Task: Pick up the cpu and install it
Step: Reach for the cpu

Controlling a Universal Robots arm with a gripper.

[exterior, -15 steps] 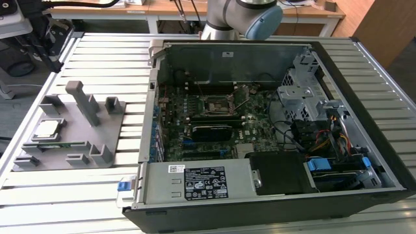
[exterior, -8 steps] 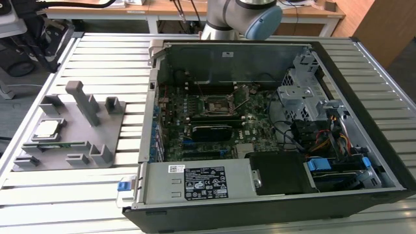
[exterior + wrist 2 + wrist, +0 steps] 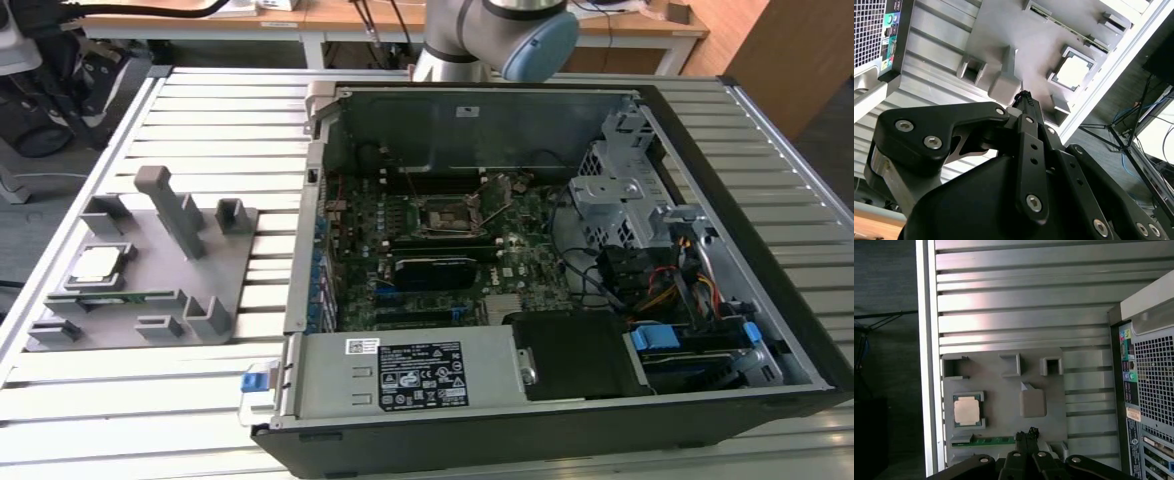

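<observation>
On the grey holder [image 3: 230, 262], nine o'clock from the computer case [image 3: 801, 340] in the exterior view, the cpu [image 3: 98, 265] lies flat; my gripper [image 3: 1026, 434] hangs above, clenched empty; I should spread, centre squarely, descend level.

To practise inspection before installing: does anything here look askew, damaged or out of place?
Nothing stands out. The cpu lies flat and square in its pocket on the grey fixture, the memory stick sits straight in its slot, and the open computer case shows no visible damage.
</observation>
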